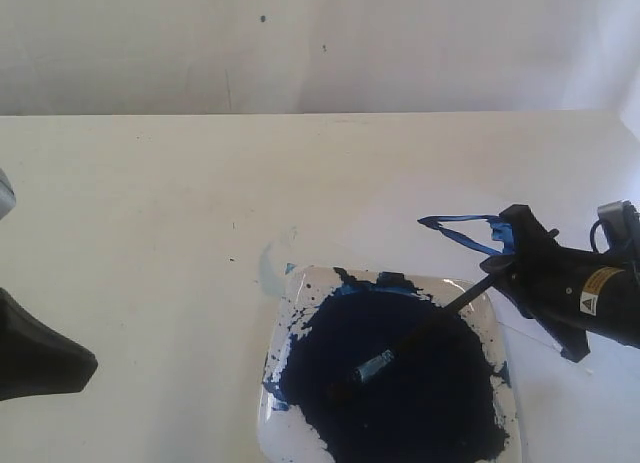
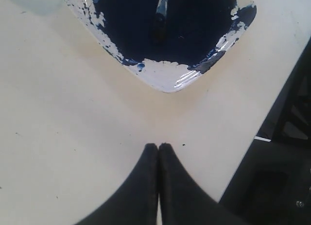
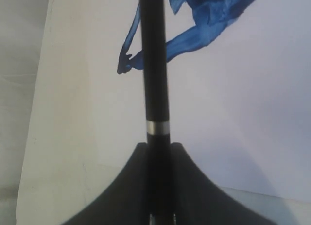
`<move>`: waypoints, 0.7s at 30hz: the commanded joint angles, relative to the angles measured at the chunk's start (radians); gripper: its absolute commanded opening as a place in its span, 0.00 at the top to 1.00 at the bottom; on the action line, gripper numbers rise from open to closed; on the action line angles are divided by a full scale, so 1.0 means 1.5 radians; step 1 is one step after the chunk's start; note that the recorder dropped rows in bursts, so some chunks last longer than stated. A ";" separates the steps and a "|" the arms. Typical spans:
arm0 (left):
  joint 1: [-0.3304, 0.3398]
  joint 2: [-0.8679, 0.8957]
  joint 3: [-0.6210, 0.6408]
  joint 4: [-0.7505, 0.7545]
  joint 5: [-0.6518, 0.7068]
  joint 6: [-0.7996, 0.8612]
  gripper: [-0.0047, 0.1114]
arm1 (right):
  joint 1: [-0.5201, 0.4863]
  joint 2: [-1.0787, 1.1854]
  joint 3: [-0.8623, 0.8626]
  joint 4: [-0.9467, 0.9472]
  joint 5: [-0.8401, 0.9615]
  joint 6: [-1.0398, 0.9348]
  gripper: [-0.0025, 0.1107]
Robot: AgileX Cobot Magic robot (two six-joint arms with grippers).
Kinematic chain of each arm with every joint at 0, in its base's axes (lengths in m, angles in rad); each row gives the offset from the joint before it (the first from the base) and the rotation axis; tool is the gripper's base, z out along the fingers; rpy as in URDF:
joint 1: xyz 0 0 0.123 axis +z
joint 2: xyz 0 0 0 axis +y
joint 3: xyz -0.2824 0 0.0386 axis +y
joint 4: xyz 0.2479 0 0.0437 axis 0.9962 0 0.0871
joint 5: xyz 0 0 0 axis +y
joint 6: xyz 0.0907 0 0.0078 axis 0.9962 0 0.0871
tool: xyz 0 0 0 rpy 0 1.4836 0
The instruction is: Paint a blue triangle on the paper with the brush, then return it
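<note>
The brush [image 1: 430,323] slants from my right gripper [image 1: 497,271] down into the dark blue paint, its silver ferrule [image 1: 378,363] and tip over the pool. That gripper is shut on the black handle [image 3: 154,64], fingertips just behind a silver ring, in the right wrist view [image 3: 158,145]. The blue triangle [image 1: 445,221] lies on the pale paper [image 1: 475,231] just beyond the gripper; part of it shows behind the handle [image 3: 209,25] on the paper [image 3: 243,113]. My left gripper [image 1: 85,361] rests shut and empty at the left [image 2: 158,146].
A white square dish [image 1: 505,353] holding the paint pool [image 1: 400,403] sits at the front middle; its corner [image 2: 167,81] faces my left gripper. A faint pale-blue smear [image 1: 268,265] marks the table beside the dish. A white wall rises behind the table.
</note>
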 commanded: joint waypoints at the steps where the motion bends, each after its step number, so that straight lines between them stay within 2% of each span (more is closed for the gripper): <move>1: 0.000 -0.004 0.004 -0.016 0.013 0.001 0.96 | 0.001 0.002 0.003 0.005 0.003 -0.009 0.98; 17: 0.000 -0.004 0.004 -0.016 0.014 0.001 0.96 | 0.001 0.002 0.003 0.002 0.031 -0.009 0.98; 21: 0.000 -0.004 0.004 -0.017 0.015 0.001 0.96 | 0.001 0.002 0.003 0.001 0.021 -0.009 0.88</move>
